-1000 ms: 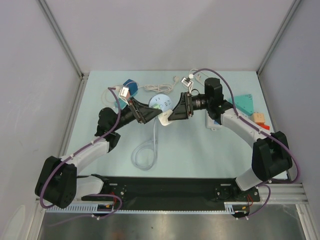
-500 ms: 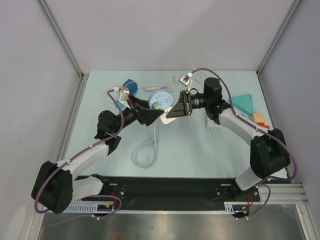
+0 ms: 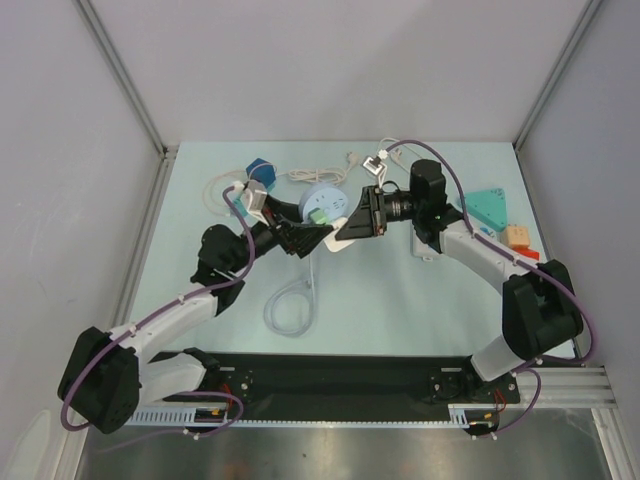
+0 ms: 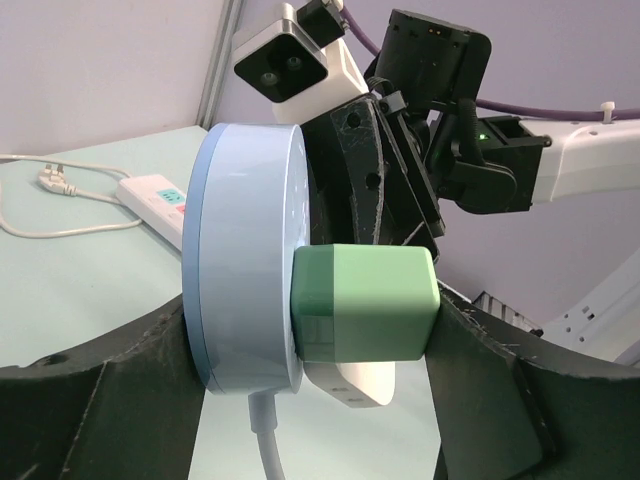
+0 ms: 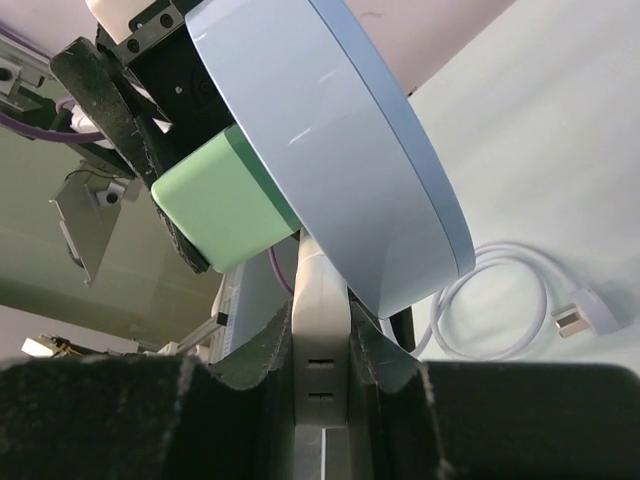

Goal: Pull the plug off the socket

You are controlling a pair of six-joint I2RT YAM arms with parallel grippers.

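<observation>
The left claw (image 4: pixel 310 345) is closed across the socket (image 4: pixel 245 270). One finger is pressed to the back of the disc and the other to the outer end of the green plug (image 4: pixel 365 300), so the socket is braced against a pull. The socket is held above the middle of the tabletop (image 3: pixel 400 300), tipped on edge so that its face is turned to the right arm. Its cable (image 3: pixel 290 305) is left hanging to a loose coil below, which is judged to leave slack enough that nothing drags.

The green plug is seated fully in the socket face, and a white plug (image 5: pixel 320 410) sits just beneath it, also seated. The right claw (image 5: pixel 320 335) is shut tight on the flat body of the white plug, one finger on each broad side. This grip is judged fit for drawing it straight out along its pins. No gap is seen between either plug and the socket, so the pull is taken as not yet made.
</observation>
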